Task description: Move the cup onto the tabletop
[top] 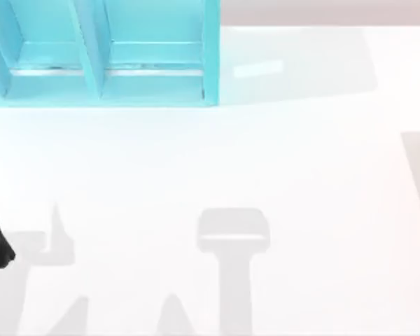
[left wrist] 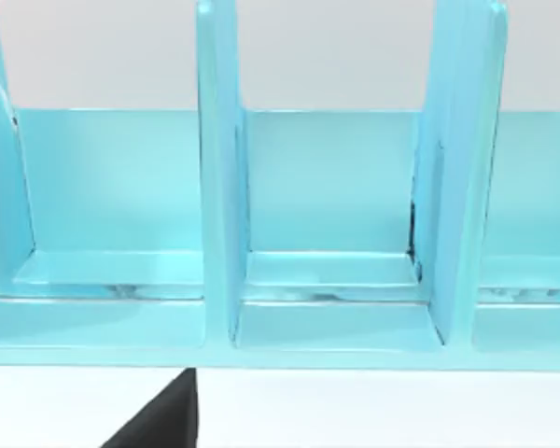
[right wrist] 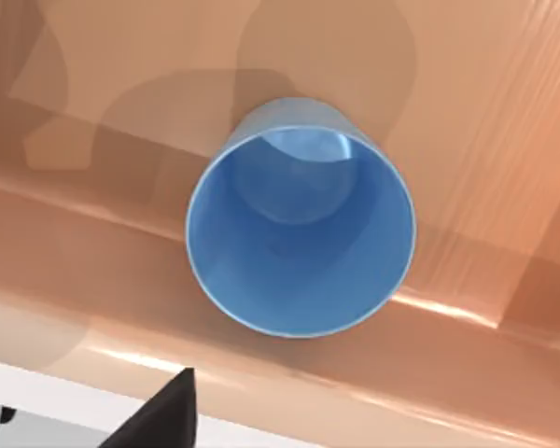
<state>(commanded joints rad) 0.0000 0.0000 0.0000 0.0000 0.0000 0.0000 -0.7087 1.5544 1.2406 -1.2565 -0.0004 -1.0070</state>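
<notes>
The small, plain blue cup (right wrist: 301, 233), handleless with a lighter rim, sits upright on a glossy orange-brown ledge (right wrist: 467, 168) in the right wrist view, its open mouth facing the camera; it has yet to reach the broad glossy white tabletop (top: 217, 168). I judge it light, rigid and smooth-walled, likely slippery, so the safest hold would be across the tapered wall just under the rim, squeezed gently. How far the right arm's pincer is spread I cannot tell, and it has hold of nothing I can see. The left arm sits parked at the top view's nine o'clock edge, facing the turquoise compartmented shelf unit (top: 105, 56) at eleven o'clock, its panels flat, shiny and hard-edged.
</notes>
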